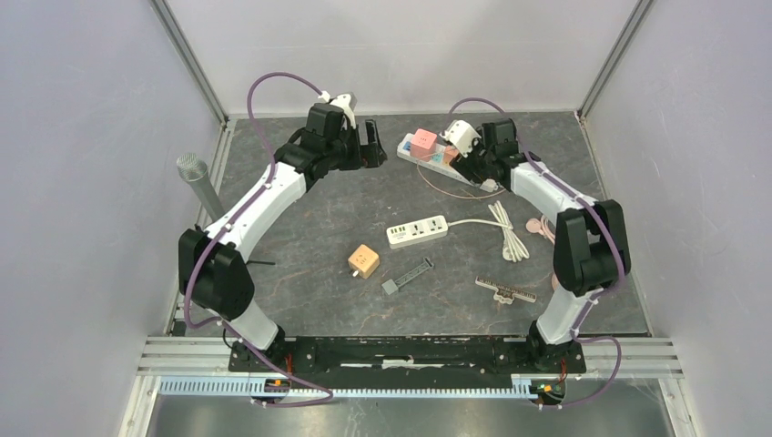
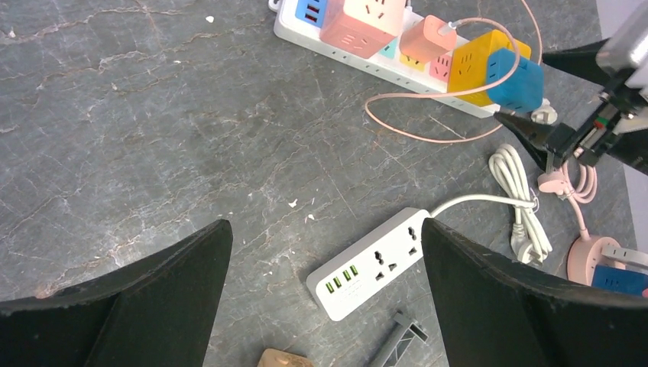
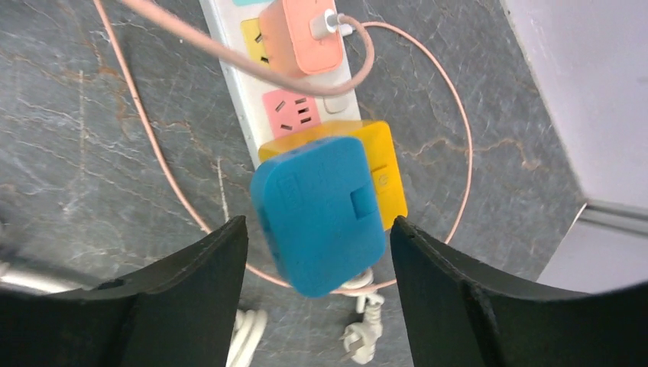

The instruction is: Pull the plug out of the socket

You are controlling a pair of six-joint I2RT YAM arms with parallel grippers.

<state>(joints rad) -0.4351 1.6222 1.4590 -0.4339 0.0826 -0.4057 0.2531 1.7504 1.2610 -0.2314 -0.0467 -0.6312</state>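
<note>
Nearest the top camera, the mounting rail [image 1: 401,353] is carrying both arms along the near edge of the grey, stone-patterned table [image 1: 300,218].

The right gripper [image 3: 319,223] is reaching to the far right of the table. Its black fingers [image 3: 191,298] are straddling the blue plug [image 3: 313,191], one on each side. They are sitting close to its edges with only slivers of gap showing, so the jaws are standing part open around it rather than clamped.

The blue plug is sitting on the yellow socket cube [image 3: 386,172], skewed a little against it. How deep it is seated I cannot tell. That cube is occupying the right end of the long white power strip [image 3: 229,76], which is lying at a slant across the far side of the table. Farther along the strip, a salmon charger [image 3: 302,34] is sitting in a socket, and its pink cable [image 3: 458,153] is looping out over the table. A pink cube adapter [image 1: 423,141] is standing near the strip's left end.

The left gripper [image 2: 327,225] is hovering just left of that strip, spread wide and holding nothing.

Around mid-table, a small white power strip [image 1: 417,230] is lying with its white cord [image 1: 508,232] bundled to its right. Nearer the arms:
- An orange cube [image 1: 363,261] is lying to the left.
- A grey bracket [image 1: 407,276] is lying just right of the cube.
- A comb-like bar [image 1: 506,290] is lying farther right.

A silver cylinder [image 1: 196,182] is leaning at the left edge.
</note>
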